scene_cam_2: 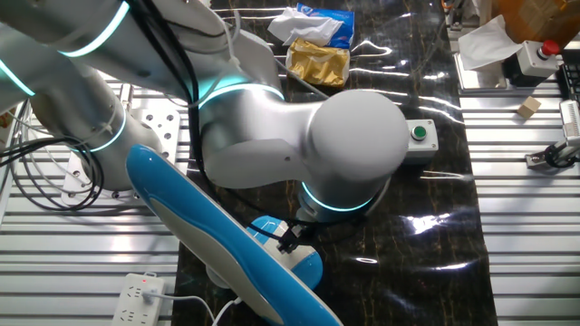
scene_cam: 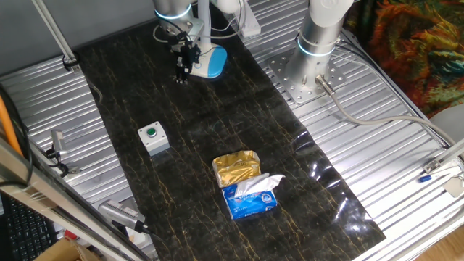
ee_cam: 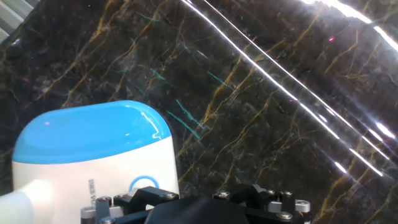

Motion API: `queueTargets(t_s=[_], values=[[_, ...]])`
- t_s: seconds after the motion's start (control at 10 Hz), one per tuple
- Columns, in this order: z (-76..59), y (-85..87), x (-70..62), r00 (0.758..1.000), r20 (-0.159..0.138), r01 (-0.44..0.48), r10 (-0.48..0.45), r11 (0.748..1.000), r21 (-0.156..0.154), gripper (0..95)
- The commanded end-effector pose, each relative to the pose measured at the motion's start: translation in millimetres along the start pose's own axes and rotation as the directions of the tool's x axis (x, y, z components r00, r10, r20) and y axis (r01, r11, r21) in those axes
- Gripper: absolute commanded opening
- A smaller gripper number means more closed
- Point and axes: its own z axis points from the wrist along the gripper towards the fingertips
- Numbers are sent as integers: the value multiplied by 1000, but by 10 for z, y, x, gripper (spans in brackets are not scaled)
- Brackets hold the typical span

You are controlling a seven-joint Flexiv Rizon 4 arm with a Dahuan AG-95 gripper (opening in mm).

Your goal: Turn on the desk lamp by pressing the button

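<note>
Honestly, I cannot tell how far my fingers stand apart: the hand view shows only the black body of my gripper (scene_cam: 184, 67), and I hold nothing. I hover just beside the desk lamp (scene_cam: 211, 61), over the edge of its blue-rimmed base at the mat's far end. I judge this the approach step; next I must line up over the ringed button (ee_cam: 143, 184) and press down.

Bright overhead light, heavy glare on the glossy dark mat (scene_cam: 217, 138).
White streaks cross the mat in the hand view (upper right blown out); lamp base (ee_cam: 93, 149) sharp, near gripper hardware soft; fixed views evenly lit, faint shadows.
</note>
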Motion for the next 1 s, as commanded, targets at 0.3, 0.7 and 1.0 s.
queueTargets(t_s=[0.3, 0.7, 1.0], values=[[11, -27, 8, 1000, 16, -16, 15, 1000, 16, 950], [28, -80, 12, 999, 31, -36, 35, 999, 18, 950], [73, -109, -42, 999, 25, -45, 45, 999, 10, 950]])
